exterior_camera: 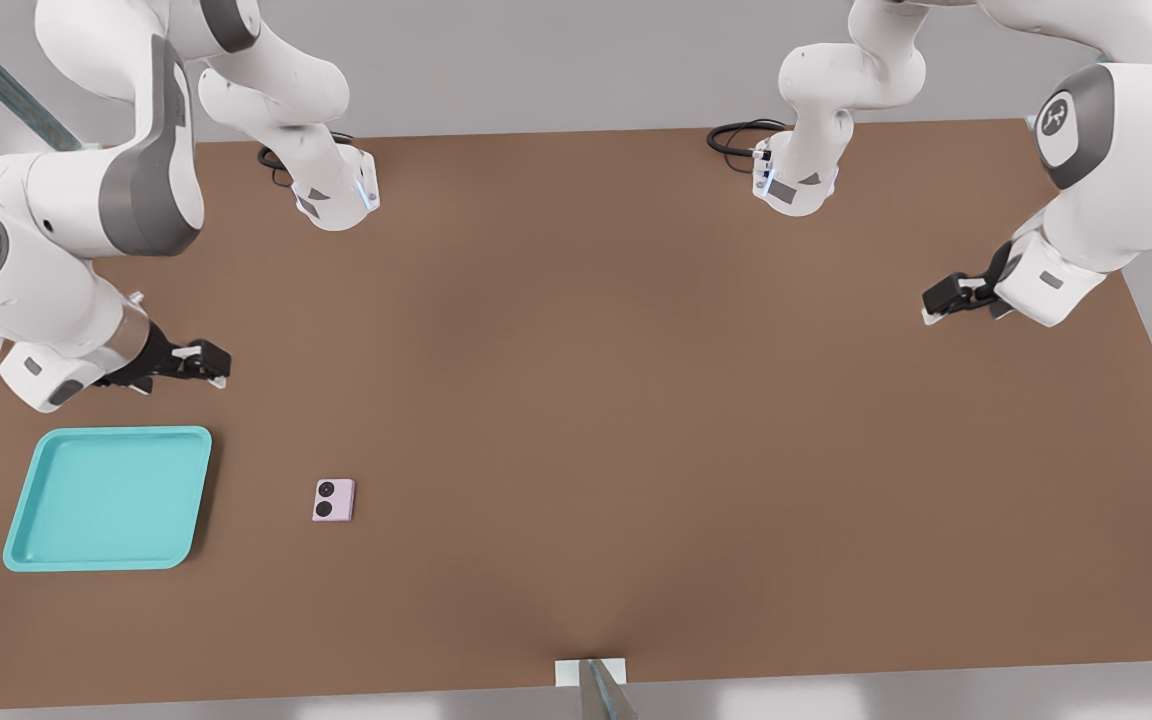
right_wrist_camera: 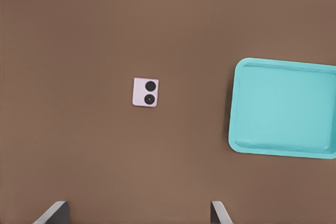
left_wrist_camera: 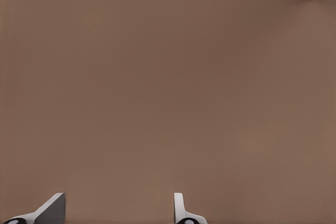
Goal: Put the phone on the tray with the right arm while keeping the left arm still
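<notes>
The pale pink phone (exterior_camera: 334, 500) (right_wrist_camera: 145, 93) lies flat on the brown table, lenses up, a short way to the front view's right of the turquoise tray (exterior_camera: 106, 500) (right_wrist_camera: 286, 108). The tray holds nothing. My working gripper (exterior_camera: 214, 366) (right_wrist_camera: 137, 212) hovers above the table just behind the tray's far right corner, apart from both tray and phone. Its fingers (right_wrist_camera: 55, 212) are spread wide and open, with nothing between them.
The parked arm's gripper (exterior_camera: 956, 297) hangs over the table at the front view's right. Both arm bases (exterior_camera: 336, 195) (exterior_camera: 794, 180) and black cables (exterior_camera: 736, 135) stand along the back edge. A metal bracket (exterior_camera: 591, 680) sits at the front edge.
</notes>
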Tool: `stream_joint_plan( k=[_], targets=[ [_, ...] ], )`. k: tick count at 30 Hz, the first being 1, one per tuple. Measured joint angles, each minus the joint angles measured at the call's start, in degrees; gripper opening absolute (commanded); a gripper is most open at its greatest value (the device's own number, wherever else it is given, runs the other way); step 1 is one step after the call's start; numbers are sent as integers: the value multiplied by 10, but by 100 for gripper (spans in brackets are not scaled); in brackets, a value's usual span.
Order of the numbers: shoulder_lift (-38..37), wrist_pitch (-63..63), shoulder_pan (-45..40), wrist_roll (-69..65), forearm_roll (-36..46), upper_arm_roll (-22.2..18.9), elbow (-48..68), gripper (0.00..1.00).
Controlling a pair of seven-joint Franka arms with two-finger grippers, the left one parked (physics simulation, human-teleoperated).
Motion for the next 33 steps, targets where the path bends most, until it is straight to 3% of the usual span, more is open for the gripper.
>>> stream_joint_plan(
  k=[5, 15, 26, 33],
  targets=[
    [36, 19, 2, 16, 10, 1, 5, 100],
    [279, 233, 38, 67, 15, 5, -43, 100],
    [322, 397, -2, 108, 15, 15, -92, 100],
    [326, 426, -40, 105, 14, 68, -117, 100]
  ],
)
